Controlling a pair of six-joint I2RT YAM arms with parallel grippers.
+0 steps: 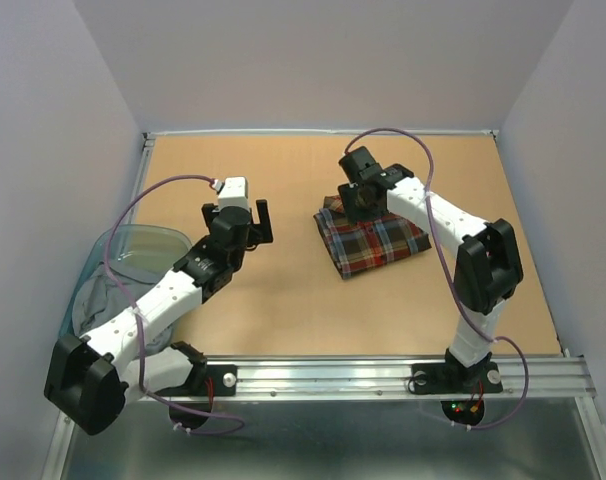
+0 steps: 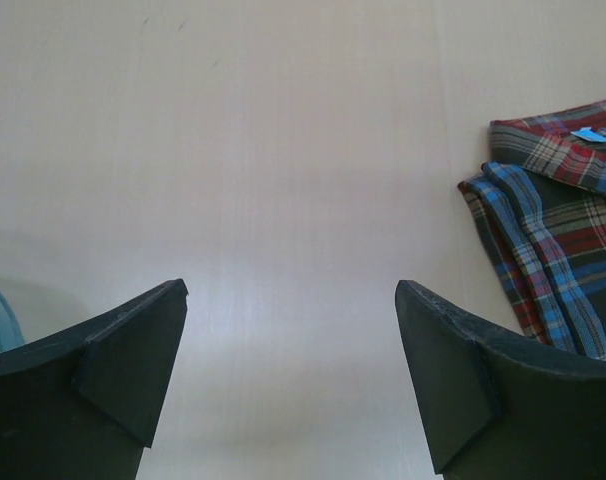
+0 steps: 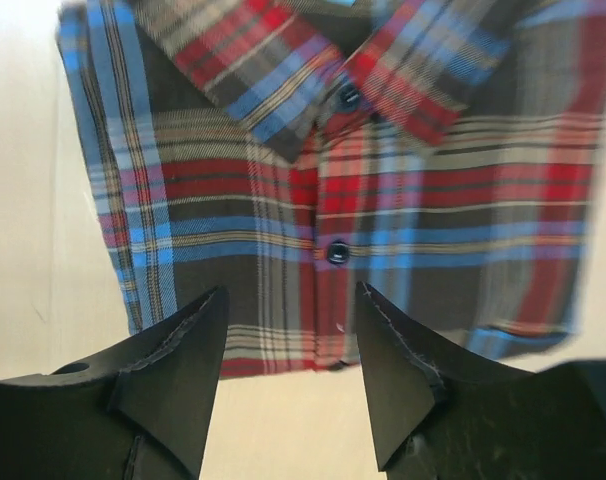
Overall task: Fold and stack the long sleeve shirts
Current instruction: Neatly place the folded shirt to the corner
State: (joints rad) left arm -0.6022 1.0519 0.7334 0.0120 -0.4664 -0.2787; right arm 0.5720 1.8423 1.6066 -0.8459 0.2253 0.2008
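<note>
Under the right fingers (image 3: 173, 370) lies the plaid shirt (image 3: 333, 200).

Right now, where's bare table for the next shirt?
Bare table: the middle, between the left hand and the plaid shirt; the far-left corner; the near strip between shirt and rail. Crowded: the right hand hangs over the shirt; the teal bin with grey cloth sits at the left edge.

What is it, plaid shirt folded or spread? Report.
Folded: the plaid shirt lies as a compact rectangle, collar and buttoned placket up, no sleeves sticking out.
</note>
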